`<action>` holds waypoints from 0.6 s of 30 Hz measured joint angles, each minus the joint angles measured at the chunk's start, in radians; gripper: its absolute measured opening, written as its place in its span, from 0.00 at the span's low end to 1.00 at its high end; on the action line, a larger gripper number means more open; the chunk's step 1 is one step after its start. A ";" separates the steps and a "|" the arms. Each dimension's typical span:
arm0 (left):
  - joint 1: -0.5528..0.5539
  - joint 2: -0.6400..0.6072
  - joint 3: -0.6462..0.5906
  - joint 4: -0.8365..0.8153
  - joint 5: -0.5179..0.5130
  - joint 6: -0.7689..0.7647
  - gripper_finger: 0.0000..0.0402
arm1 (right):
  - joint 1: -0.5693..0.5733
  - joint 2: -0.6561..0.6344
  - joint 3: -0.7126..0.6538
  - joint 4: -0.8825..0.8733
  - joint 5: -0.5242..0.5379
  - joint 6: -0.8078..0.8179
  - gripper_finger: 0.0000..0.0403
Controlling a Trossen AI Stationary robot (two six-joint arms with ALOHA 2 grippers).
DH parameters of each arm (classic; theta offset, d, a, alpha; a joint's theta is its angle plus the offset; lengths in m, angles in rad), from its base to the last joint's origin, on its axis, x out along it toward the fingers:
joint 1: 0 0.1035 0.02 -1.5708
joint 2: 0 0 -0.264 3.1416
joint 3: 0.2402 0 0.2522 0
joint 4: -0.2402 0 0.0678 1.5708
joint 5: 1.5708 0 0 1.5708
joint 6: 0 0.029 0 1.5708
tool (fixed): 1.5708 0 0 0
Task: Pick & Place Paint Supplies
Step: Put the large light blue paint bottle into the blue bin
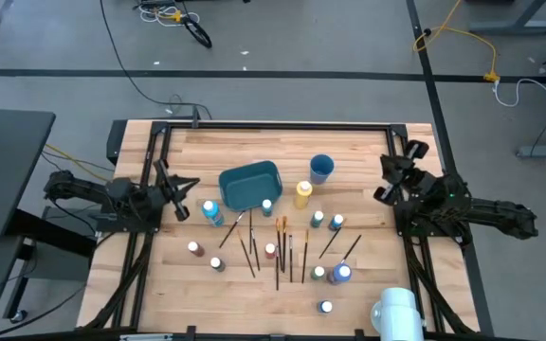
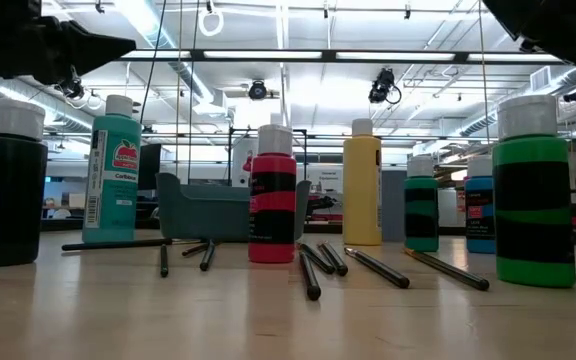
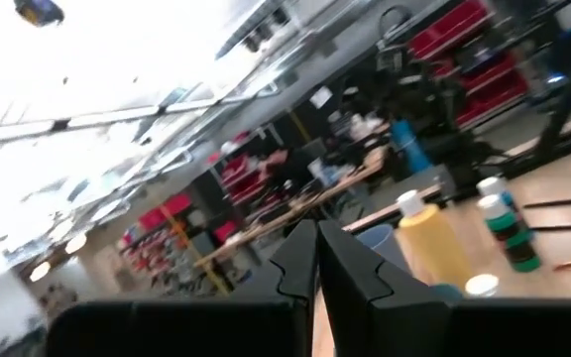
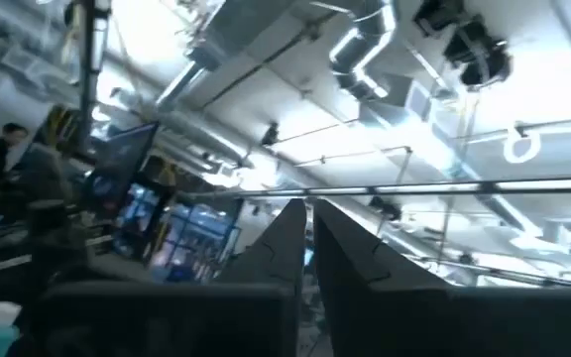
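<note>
Your left gripper [image 1: 180,195] waits at the left side of the table, and your right gripper [image 1: 393,177] waits at the right side. Both have their fingers pressed together and hold nothing.

The bottles [image 1: 214,212] and brushes [image 1: 280,248] sit in the middle of the table, on the near side of the bin [image 1: 250,185] and the cup [image 1: 321,169]. One yellow bottle [image 1: 302,194] stands between them.

The bottles look small, light and hard, and they may tip. Grab one around its body, just under the cap. The brushes look thin, stiff and lie flat, so they may roll. Pinch one across the middle of its handle.
</note>
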 joint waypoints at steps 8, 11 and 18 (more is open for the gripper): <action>0.000 0.000 0.000 0.000 0.020 -0.100 0.21 | 0.000 0.055 0.010 -0.024 0.081 -0.056 0.08; 0.000 0.000 0.000 0.001 0.155 -0.194 0.29 | 0.000 0.091 0.036 -0.024 0.074 -0.037 0.12; 0.000 0.016 0.001 0.009 0.218 -0.302 0.48 | 0.000 0.213 0.077 -0.029 0.074 0.130 0.34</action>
